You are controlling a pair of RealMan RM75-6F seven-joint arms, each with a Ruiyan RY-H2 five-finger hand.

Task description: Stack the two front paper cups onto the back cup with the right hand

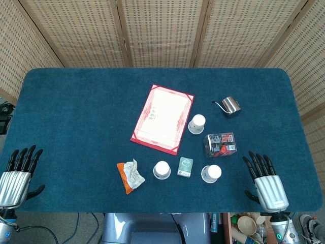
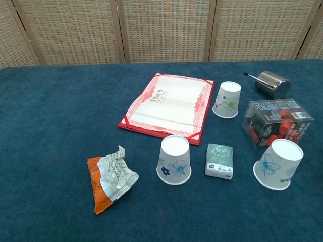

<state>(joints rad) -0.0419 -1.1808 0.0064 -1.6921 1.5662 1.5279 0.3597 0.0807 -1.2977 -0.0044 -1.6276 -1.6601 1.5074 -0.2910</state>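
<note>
Three white paper cups with blue flower prints stand upside down on the blue table. The back cup (image 1: 197, 123) (image 2: 227, 100) is beside the red certificate folder. The two front cups are the left one (image 1: 162, 170) (image 2: 174, 159) and the right one (image 1: 211, 173) (image 2: 279, 164). My right hand (image 1: 265, 179) hovers flat above the table's front right, fingers spread, holding nothing, a short way right of the right front cup. My left hand (image 1: 18, 173) hovers open above the front left corner, far from the cups. Neither hand shows in the chest view.
A red certificate folder (image 1: 162, 118) lies mid-table. A steel pitcher (image 1: 231, 105) stands behind and to the right of the back cup, and a clear box of red items (image 1: 220, 144) sits between back cup and right front cup. A green tissue pack (image 1: 185, 166) lies between the front cups. An orange wrapper (image 1: 130, 176) lies front left.
</note>
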